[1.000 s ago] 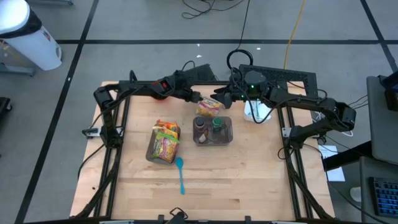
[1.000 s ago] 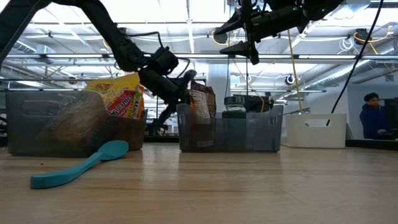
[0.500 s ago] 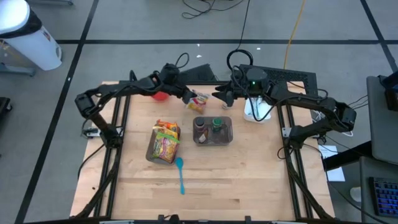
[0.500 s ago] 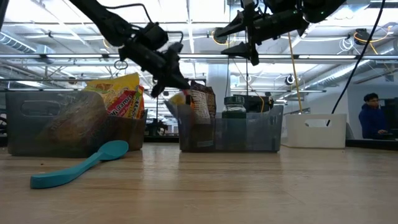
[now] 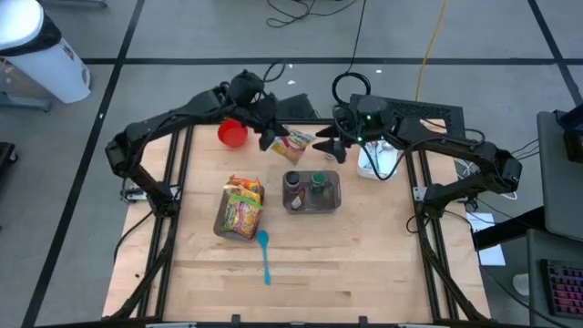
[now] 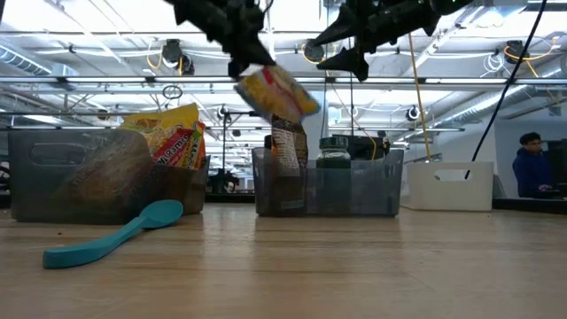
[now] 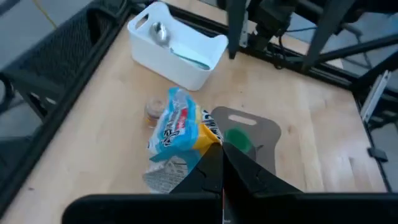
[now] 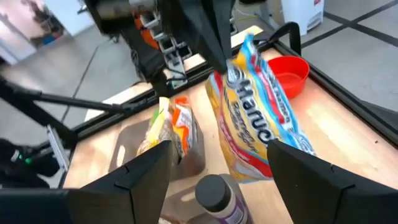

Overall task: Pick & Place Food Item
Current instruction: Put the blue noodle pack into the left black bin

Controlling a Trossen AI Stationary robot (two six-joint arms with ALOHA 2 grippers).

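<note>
The snack bag (image 5: 297, 141), yellow with red and blue print, hangs in the air above the far middle of the bench (image 5: 364, 255), pinched at one edge by the left gripper (image 5: 271, 138), whose fingers are clamped on it. In the low view the bag (image 6: 275, 93) dangles tilted below that gripper (image 6: 244, 55), clear of the containers beneath. It sits just beyond the far rim of the clear bin (image 5: 312, 192), which holds a dark-capped bottle (image 5: 318, 182) and another packet (image 5: 292, 185).

The right gripper (image 5: 326, 146) hovers just beside the bag on its other side, not touching it, with its fingers spread apart; the right wrist view shows the bag (image 8: 261, 118) between its two dark fingers (image 8: 146, 180) but farther off.

A red bowl (image 5: 231, 134) rests on the bench near the left arm. A second bin (image 5: 239, 210) full of colourful packets stands to the left of the clear one, with a teal spoon (image 5: 264, 252) lying just in front of it. A white tray (image 5: 375, 162) sits by the right arm.
</note>
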